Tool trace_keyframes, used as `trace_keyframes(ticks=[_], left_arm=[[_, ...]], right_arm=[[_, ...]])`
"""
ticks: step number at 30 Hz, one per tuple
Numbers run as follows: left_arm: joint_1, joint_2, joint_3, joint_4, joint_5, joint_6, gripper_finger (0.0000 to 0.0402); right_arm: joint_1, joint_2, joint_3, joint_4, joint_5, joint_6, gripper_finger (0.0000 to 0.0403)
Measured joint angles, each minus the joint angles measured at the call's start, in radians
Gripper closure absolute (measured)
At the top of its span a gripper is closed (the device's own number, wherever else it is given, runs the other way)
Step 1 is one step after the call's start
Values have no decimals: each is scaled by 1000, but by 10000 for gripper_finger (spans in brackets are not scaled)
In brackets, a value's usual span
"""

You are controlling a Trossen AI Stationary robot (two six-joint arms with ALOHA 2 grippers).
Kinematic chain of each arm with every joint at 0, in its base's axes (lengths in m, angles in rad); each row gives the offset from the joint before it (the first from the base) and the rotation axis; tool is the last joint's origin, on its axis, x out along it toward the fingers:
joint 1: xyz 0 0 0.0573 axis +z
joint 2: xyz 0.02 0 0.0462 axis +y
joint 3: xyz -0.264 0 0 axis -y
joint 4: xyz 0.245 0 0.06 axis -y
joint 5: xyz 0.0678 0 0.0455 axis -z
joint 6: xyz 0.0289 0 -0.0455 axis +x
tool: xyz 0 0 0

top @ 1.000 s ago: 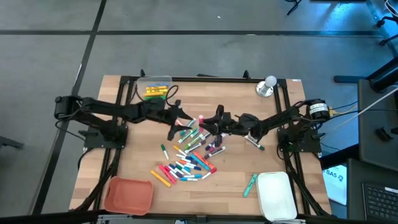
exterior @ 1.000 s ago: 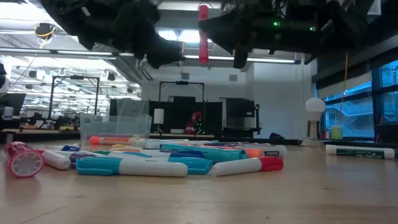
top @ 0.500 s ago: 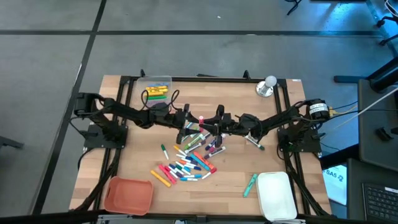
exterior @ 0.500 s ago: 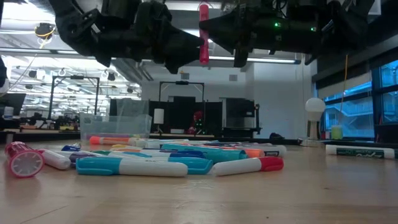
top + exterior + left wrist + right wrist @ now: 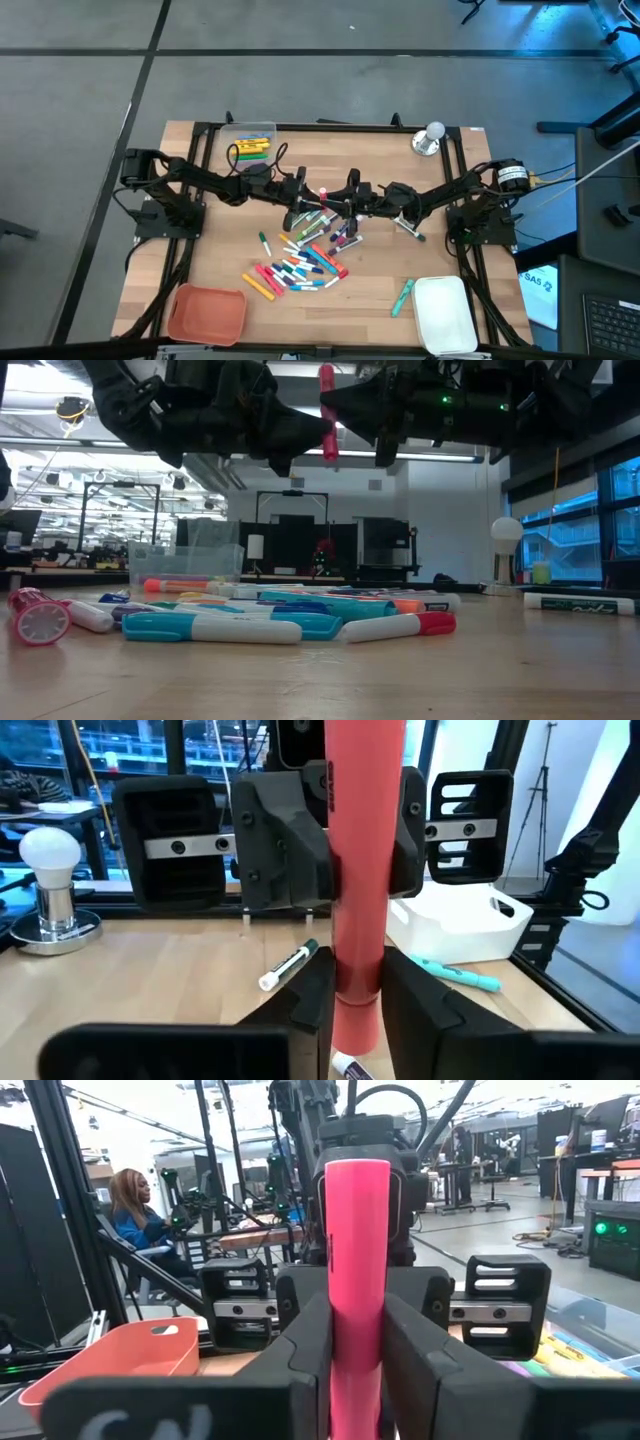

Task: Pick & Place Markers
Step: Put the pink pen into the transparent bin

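Pink marker (image 5: 357, 890) sits pinched by both the left gripper (image 5: 357, 1005) and right gripper (image 5: 357, 1355); the right should release cleanly first.

light: bright, even overhead | glare: ceiling strips, low view | blur: nearest markers (image 5: 210, 626) soft

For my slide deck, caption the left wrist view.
Left gripper and right gripper both clamp one upright pink marker mid-handover above the table.

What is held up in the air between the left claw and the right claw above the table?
One pink marker, upright, gripped by both the left claw and the right claw; the wrist views show it best.
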Motion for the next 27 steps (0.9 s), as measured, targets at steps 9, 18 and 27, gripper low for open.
trace_keyframes(ticks=[9, 18, 27], left_arm=[[0, 0, 2, -5, -4, -1, 322], [-1, -1, 5, 30, -5, 22, 225], [-1, -1, 8, 26, -9, 25, 294]], right_arm=[[0, 0, 1, -3, 2, 2, 336], [-1, 0, 2, -5, 8, -19, 336], [-1, 0, 2, 4, 3, -36, 336]])
